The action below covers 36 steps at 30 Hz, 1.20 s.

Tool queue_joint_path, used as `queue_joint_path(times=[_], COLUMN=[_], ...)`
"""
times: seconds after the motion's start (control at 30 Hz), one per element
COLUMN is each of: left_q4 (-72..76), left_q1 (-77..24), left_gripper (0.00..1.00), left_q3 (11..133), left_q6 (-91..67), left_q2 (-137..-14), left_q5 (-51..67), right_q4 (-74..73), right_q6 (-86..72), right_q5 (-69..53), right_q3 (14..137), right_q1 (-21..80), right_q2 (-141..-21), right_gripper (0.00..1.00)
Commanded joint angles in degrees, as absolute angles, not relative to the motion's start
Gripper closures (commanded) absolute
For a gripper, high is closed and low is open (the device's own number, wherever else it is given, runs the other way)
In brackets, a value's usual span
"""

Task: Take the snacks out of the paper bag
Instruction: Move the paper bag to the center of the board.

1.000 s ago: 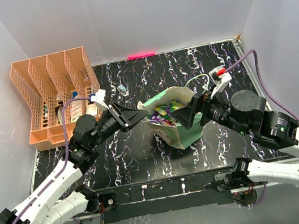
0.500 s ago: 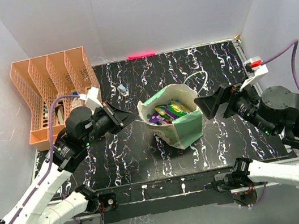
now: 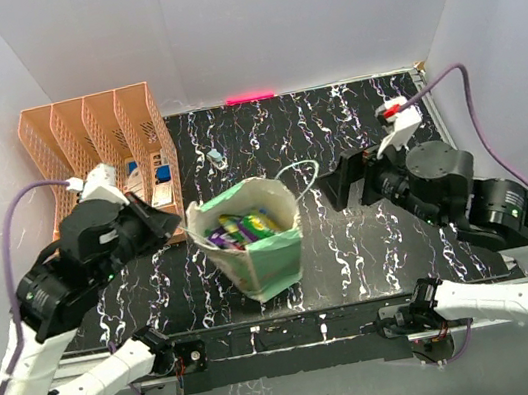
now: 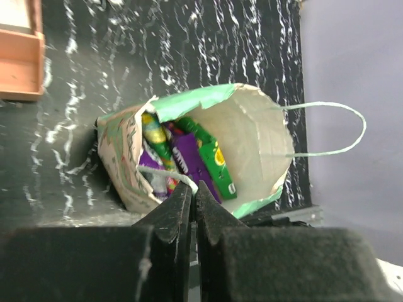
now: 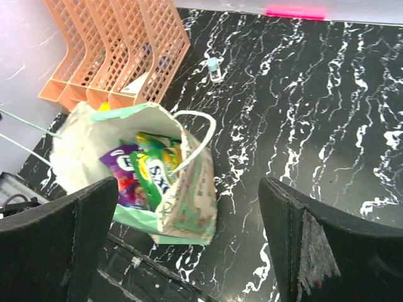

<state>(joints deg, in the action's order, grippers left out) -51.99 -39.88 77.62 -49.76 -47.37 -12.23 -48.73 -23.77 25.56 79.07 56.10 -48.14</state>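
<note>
One paper bag (image 3: 259,259) dragged leftward by the left hand (image 4: 194,191).

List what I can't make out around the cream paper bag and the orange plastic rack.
Count of shiny snack packets: walls of the cream paper bag and the upper packets hide any underneath, every view.
Small items in the orange plastic rack: too small in the top view, screened by its mesh walls in the right wrist view.
Tiny pale object on the black marbled table: too small to identify, top and right wrist views.
</note>
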Motion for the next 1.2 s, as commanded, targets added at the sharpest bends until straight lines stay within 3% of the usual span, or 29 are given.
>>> queue_joint_path(times=[0.0,0.27,0.5,0.67,0.77,0.9,1.0,1.17], left_q4=[-57.86,-56.46,-56.24,-56.21,-56.78,-56.68,-56.06,-53.46], left_q1=[-39.90,-39.89,-39.90,-39.91,-39.90,-39.90,-39.90,-39.90], left_gripper=[1.00,1.00,1.00,1.00,1.00,1.00,1.00,1.00], left_q3=[85.73,88.42,87.15,87.37,88.48,90.02,91.00,94.63], left_q6=[-42.75,-34.53,-34.16,-34.29,-33.54,-31.49,-29.70,-22.09], left_q2=[-45.31,-45.70,-45.44,-44.92,-45.53,-47.14,-48.03,-49.01], left_q5=[-21.84,-23.30,-23.30,-24.75,-26.87,-30.07,-32.91,-40.19], right_q4=[-42.37,-38.29,-35.06,-28.14,-27.01,-21.58,-19.74,-16.85], right_q6=[-22.52,-26.99,-40.22,-39.56,-38.40,-34.41,-32.56,-32.12], right_q5=[20.90,12.93,19.56,15.03,16.11,13.54,9.15,-6.77], right_q3=[79.26,75.15,73.68,73.51,72.58,69.53,69.26,68.66], right_q1=[55.99,56.03,55.88,55.61,55.46,55.41,55.45,55.70], right_q2=[-50.00,-56.48,-63.34,-66.37,-67.78,-67.59,-68.07,-68.61], right_gripper=[0.02,0.02,0.02,0.09,0.21,0.55,0.91,0.93])
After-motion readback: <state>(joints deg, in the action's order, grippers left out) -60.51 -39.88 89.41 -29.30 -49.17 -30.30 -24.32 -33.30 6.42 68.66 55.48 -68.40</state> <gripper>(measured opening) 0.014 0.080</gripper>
